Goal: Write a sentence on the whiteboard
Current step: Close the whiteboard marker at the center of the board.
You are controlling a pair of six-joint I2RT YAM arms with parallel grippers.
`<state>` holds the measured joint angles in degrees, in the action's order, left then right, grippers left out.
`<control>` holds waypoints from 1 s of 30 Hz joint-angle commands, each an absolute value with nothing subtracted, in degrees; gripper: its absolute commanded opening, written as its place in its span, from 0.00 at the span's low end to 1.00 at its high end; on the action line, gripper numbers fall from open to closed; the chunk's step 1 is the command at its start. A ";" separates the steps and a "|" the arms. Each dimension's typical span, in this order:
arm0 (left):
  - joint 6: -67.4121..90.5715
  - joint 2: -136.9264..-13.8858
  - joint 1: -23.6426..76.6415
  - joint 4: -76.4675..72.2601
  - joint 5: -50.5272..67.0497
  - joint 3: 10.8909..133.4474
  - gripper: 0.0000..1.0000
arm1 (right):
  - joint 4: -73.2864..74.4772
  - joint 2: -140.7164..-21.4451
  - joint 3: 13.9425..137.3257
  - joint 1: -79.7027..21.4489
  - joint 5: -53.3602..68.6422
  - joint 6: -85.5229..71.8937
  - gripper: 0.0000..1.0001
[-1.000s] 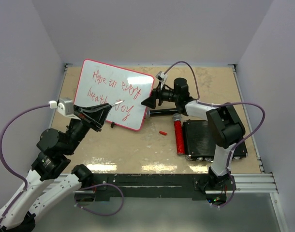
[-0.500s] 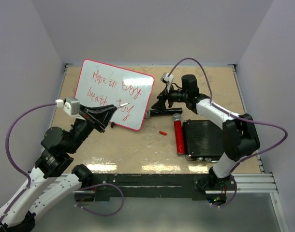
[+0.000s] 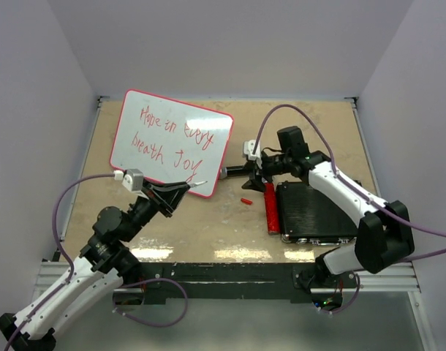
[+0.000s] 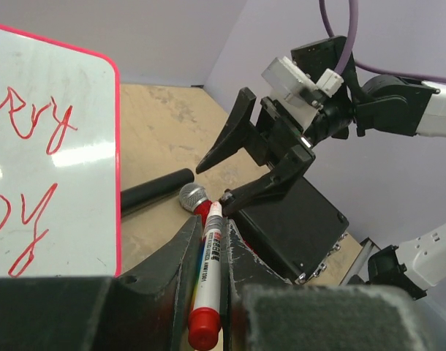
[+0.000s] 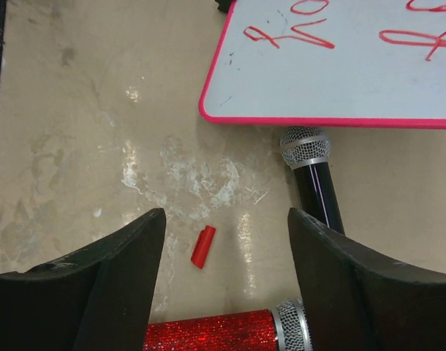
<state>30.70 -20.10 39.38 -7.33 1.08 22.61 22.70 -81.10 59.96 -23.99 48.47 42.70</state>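
My left gripper (image 3: 188,185) has pulled back off the one whiteboard (image 3: 135,150), which lies far left, and stays clenched on one marker (image 4: 208,281). My right gripper (image 5: 227,213) has moved, jaws released, over one cap (image 5: 202,246). The sentence (image 3: 175,137) runs two lines. Two mics: red mic (image 3: 270,210), black mic (image 3: 236,170).

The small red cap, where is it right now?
In the top view the red cap lies on the table between the whiteboard and the red glitter microphone, near the right gripper.
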 commanded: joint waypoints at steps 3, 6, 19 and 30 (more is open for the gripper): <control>34.01 -16.35 39.20 -13.71 1.06 18.20 0.00 | 20.57 -85.16 57.05 -29.51 35.28 41.32 0.55; 34.63 -14.24 39.20 -13.01 0.18 16.36 0.00 | 19.42 -87.62 58.26 -31.11 31.21 35.96 0.41; 36.04 -7.91 39.20 -10.72 -1.93 12.48 0.00 | 22.15 -94.65 59.06 -32.87 23.29 32.08 0.36; 36.04 -7.12 39.20 -9.93 -2.20 12.22 0.00 | 22.76 -98.35 59.33 -34.19 19.87 31.38 0.34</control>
<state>35.40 -7.88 39.40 -8.60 -1.61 12.38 22.50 -98.32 57.43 -33.80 22.83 32.29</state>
